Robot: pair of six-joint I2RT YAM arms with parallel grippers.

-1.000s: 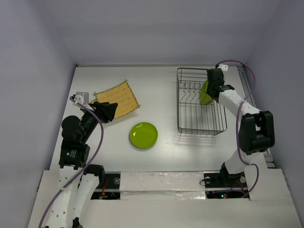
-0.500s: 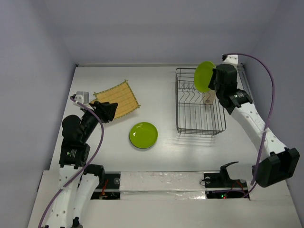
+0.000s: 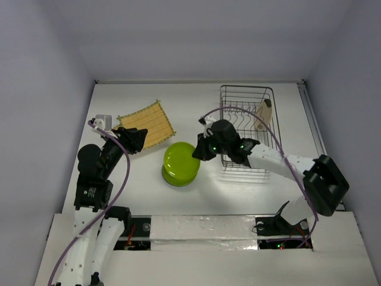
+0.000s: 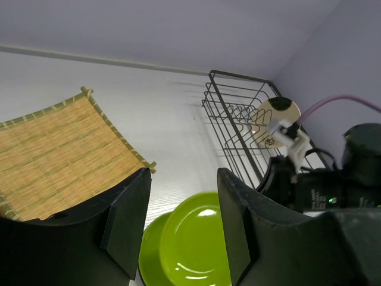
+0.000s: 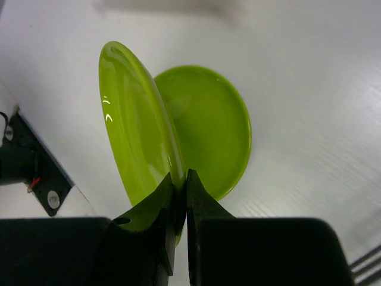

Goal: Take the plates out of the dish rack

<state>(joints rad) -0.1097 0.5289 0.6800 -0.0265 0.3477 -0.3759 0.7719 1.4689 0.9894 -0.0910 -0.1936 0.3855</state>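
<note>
Worktop [image 3: 196,107] white, with pale walls on three sides.

Right claw [image 5: 178,183]: clenched on the rim of a lime green plate [image 5: 134,119], both fingertips pinching the edge. The plate is tilted steeply, nearly on edge, with its glossy face catching the light. Right arm reaches left across the worktop from its base at the near right.

Second green plate [image 5: 214,128]: lies flat on the worktop directly under the tilted one, mid-worktop, left of the dish rack [image 3: 246,87] and to the near right of the bamboo mat [image 3: 147,123]. Cannot tell whether the two plates touch.

Dish rack: dark wire basket at the far right, with its row of upright tines visible. One cream plate [image 3: 262,114] stands on edge in its far right part, leaning. Small dark marks show on its face in the left wrist view.

Left claw [image 3: 134,140]: released, jaws standing apart with nothing between them. It hovers over the near left corner of the bamboo mat, well apart from the plates. Its wrist camera looks between the fingers [image 4: 128,220] toward the mat, both green plates and the rack.

Small pale block [image 3: 102,122]: the wrist camera on the left arm.
</note>
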